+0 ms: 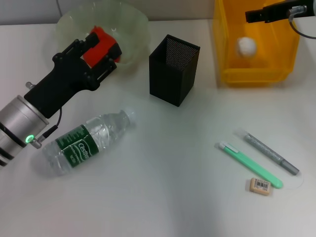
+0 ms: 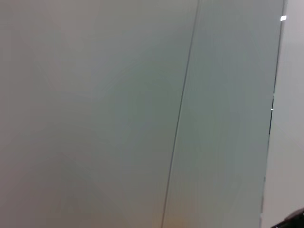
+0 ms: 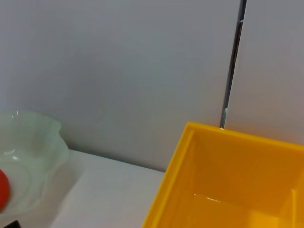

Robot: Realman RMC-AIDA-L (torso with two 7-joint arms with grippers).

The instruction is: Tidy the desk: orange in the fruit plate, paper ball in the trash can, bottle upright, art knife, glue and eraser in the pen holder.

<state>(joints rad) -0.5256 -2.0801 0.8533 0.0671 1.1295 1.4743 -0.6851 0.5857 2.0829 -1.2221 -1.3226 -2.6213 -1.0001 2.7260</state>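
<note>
My left gripper (image 1: 100, 48) is over the pale-green fruit plate (image 1: 134, 29) at the back left, open above the red-orange orange (image 1: 98, 40). The plate (image 3: 35, 152) and an edge of the orange (image 3: 2, 187) also show in the right wrist view. My right gripper (image 1: 256, 16) hangs over the yellow trash can (image 1: 256, 76), and the white paper ball (image 1: 246, 47) lies inside the can. The bottle (image 1: 86, 143) lies on its side at the front left. The black mesh pen holder (image 1: 174, 69) stands in the middle. The green art knife (image 1: 249, 165), grey glue stick (image 1: 269, 152) and beige eraser (image 1: 259, 185) lie at the front right.
The white table (image 1: 163, 187) carries everything. The trash can's yellow wall (image 3: 190, 180) fills the lower right of the right wrist view, with a grey wall behind it. The left wrist view shows only a pale wall panel (image 2: 118, 118).
</note>
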